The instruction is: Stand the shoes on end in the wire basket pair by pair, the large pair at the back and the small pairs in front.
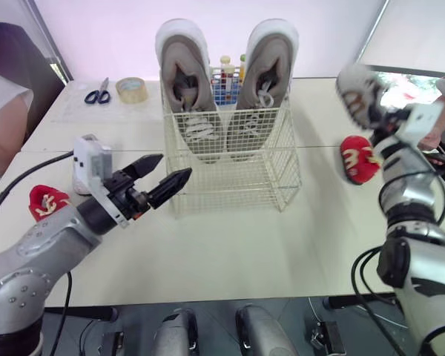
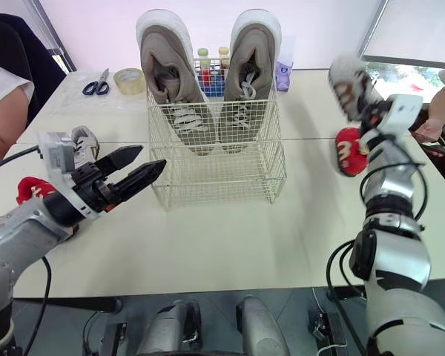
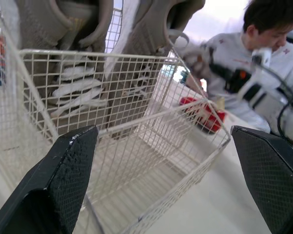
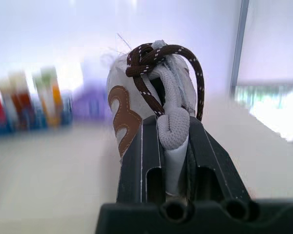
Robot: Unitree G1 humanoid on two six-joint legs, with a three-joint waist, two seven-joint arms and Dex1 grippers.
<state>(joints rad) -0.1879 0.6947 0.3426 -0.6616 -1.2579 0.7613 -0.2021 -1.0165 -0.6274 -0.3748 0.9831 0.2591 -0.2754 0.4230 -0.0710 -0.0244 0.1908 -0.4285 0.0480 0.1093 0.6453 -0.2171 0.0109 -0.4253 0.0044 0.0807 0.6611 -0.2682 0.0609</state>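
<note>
Two large beige shoes (image 1: 184, 67) stand on end, toes down and soles to the rear, side by side against the back wall of one wire basket (image 1: 230, 185). At six o'clock of that pair, the basket's front half is open wire floor. Four small shoes are outside it. One small grey shoe (image 4: 132, 97) with brown laces is pinched between the closed fingers of the right gripper (image 4: 171, 126), raised in the air at two o'clock of the basket. Two small red shoes (image 1: 354, 159) lie on the table (image 1: 230, 245), one at three o'clock of the basket, the other red shoe (image 1: 47, 202) at eight o'clock. A second grey small shoe (image 2: 83, 141) sits at nine o'clock, near the table's left edge. The left gripper (image 1: 176, 165) hovers with its fingers spread wide, tips just short of the basket's front left corner. Bare pale tabletop runs from the basket to the near edge. At eleven o'clock lie one pair of scissors (image 1: 98, 93) and one tape roll (image 1: 132, 89); a few bottles (image 1: 226, 74) stand at twelve. Two people sit at the table's sides, one person (image 1: 4, 111) on the left and a hand (image 1: 434, 137) on the right. A pale wall (image 1: 319, 30) closes the room.
</note>
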